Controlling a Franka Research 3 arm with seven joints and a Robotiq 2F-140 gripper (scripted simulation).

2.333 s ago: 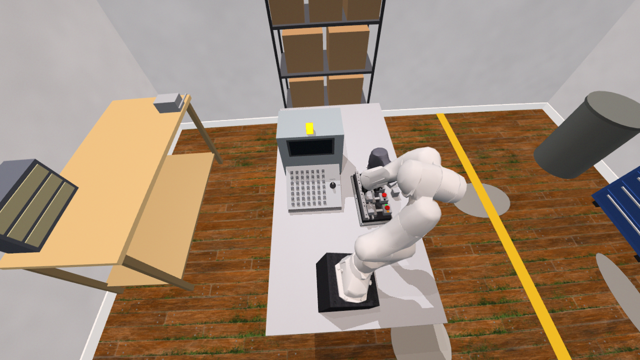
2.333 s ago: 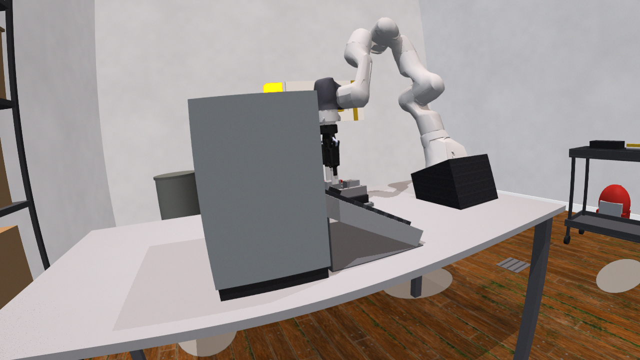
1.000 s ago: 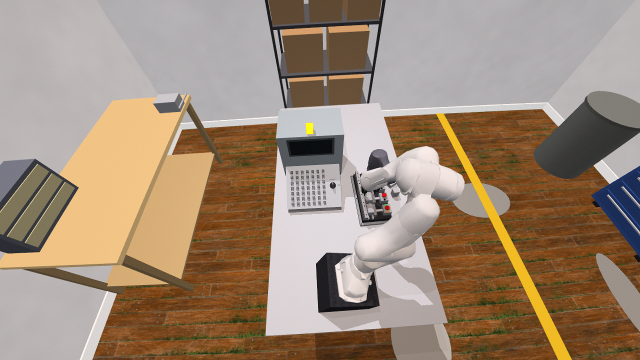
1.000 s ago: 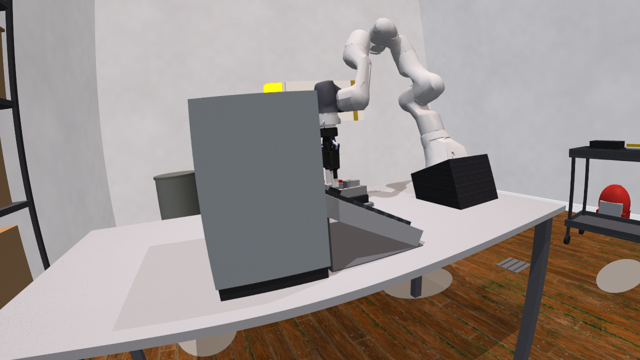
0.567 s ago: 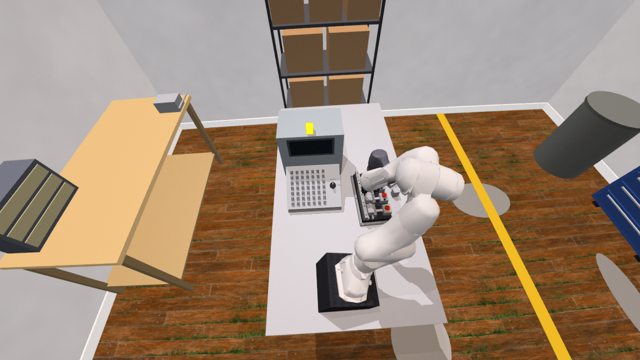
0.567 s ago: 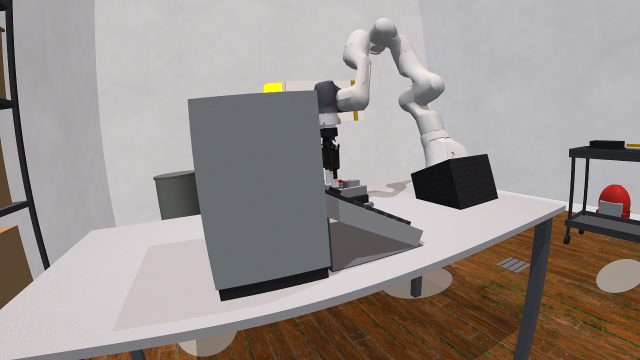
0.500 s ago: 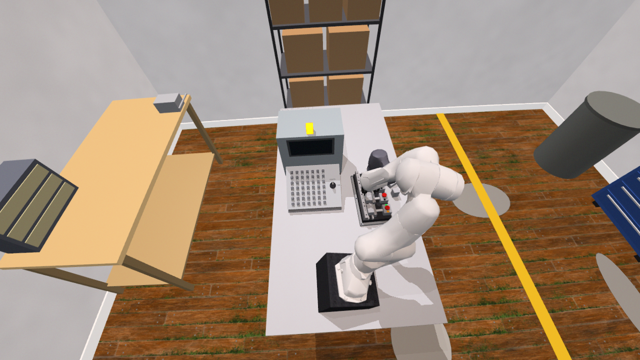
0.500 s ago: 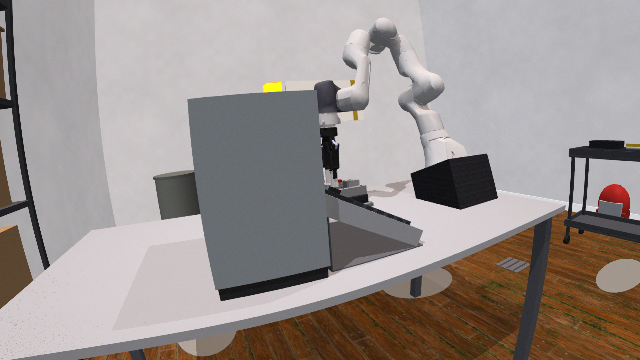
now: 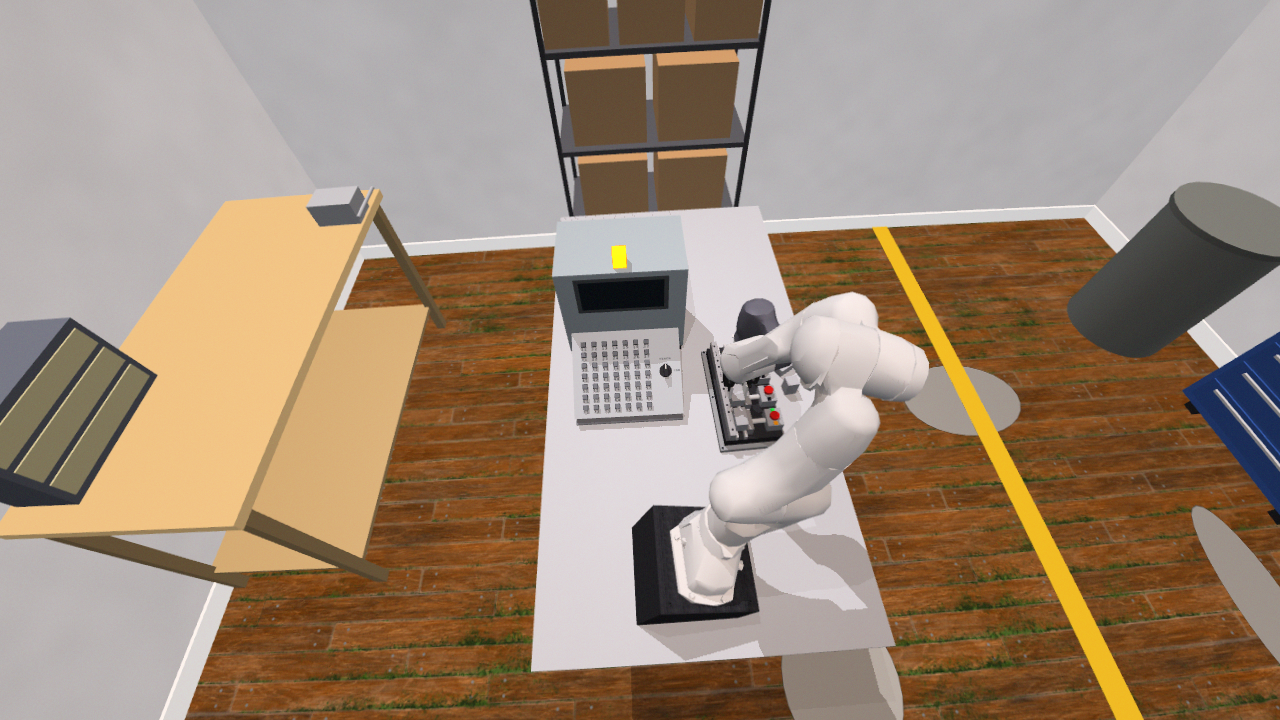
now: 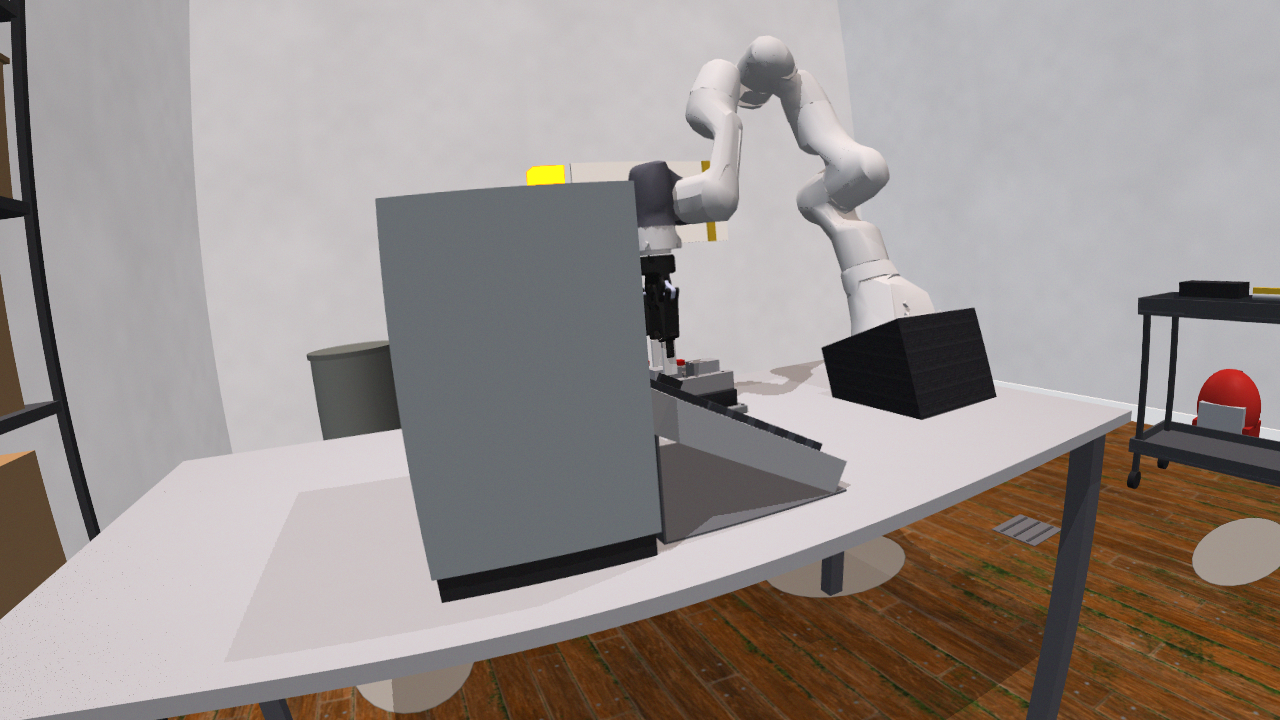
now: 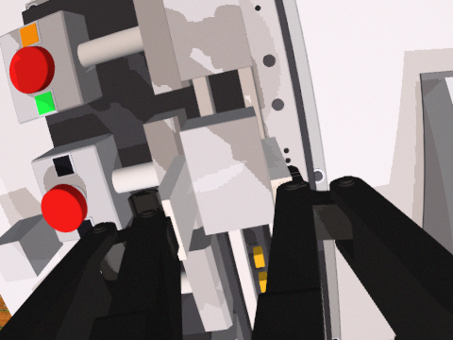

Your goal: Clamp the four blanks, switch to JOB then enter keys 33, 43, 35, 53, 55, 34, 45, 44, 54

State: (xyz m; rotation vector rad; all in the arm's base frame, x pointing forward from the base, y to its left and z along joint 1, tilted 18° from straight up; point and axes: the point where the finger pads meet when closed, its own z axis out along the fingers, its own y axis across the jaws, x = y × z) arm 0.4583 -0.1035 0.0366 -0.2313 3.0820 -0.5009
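- The long pale table [image 9: 608, 501] [image 10: 340, 555] [image 11: 368, 38] carries the whole setup.
- The white jointed arm [image 9: 787, 465] [image 10: 827, 116] reaches over the vises.
- The grey box-shaped cabinet [image 9: 581, 246] [image 10: 519, 385] has its amber lamp [image 9: 619, 257] [image 10: 546, 175] lit, so JOB is not yet running.
- The sloped grey key panel [image 9: 664, 407] [image 10: 751, 447] awaits the nine-key order; its selector [image 9: 665, 369] is too small to read.
- The dark-based vise fixture [image 9: 721, 429] [image 11: 276, 80] has one visible station with amber and green lit, its grey blank [image 11: 214, 42] apparently clamped.
- The black two-finger gripper [image 10: 665, 351] [image 11: 229, 169] is closed on a pale rectangular blank [image 11: 226, 175], on or just over the next station's rails.
- That station's round red valve knob [image 9: 768, 390] [image 11: 64, 208] has both lenses dark; clamping remains.
- The other two stations' progress I cannot tell.

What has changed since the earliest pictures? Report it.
The pincer moved slightly down. It is now shut on a gray block; earlier grip can't be told. Nothing visibly let go. Amber lamp still lit, selector unmoved.
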